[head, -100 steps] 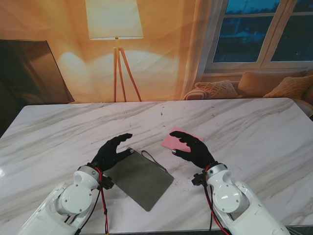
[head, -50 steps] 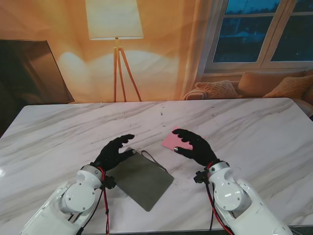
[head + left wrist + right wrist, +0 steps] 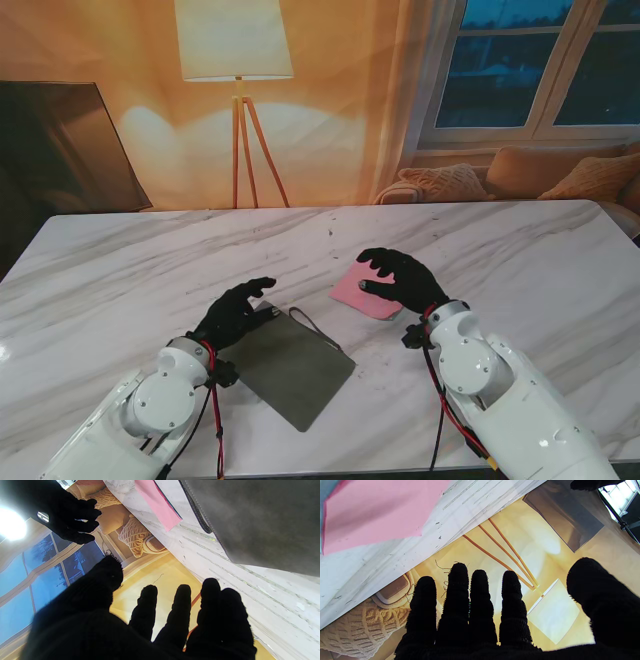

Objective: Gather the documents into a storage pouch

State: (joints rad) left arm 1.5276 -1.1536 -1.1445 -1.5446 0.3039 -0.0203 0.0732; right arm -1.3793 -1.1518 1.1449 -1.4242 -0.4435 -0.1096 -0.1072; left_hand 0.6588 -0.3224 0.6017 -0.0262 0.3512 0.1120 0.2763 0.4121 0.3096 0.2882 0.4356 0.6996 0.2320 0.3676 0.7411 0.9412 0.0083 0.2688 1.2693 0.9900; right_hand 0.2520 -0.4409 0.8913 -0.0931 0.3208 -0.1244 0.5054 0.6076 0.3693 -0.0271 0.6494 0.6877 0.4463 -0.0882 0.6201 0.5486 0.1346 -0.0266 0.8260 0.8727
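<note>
Right hand [image 3: 402, 279]: black glove, palm tilted inward and down, fingers spread and extended, holding nothing. It sits over the pink document [image 3: 360, 293], covering that document's far right portion. Contact between fingertips and paper cannot be confirmed; in the right wrist view the fingers [image 3: 456, 600] point out past the table edge with open air beyond them, and the pink sheet [image 3: 380, 512] lies flat on the marble with a thin dark edge of something under it along one side.

Left hand [image 3: 232, 311]: black glove, fingers loosely spread and slightly curled, empty. It hovers at the far left corner of the grey pouch [image 3: 285, 365]. It is well above the fabric. Left wrist view shows the fingers [image 3: 180, 615] apart and clear of the pouch [image 3: 255, 520], whose stitched edge and dark strap run beside the pink document [image 3: 157, 502].

Pouch lies flat on the white marble table [image 3: 520, 260], rotated diamond-wise, between the two arms and nearer to me than the document. Document lies just beyond the pouch's far right side, near it but apart.

Background: floor lamp [image 3: 235, 60] on a tripod, sofa cushions [image 3: 440, 182] under a window.
</note>
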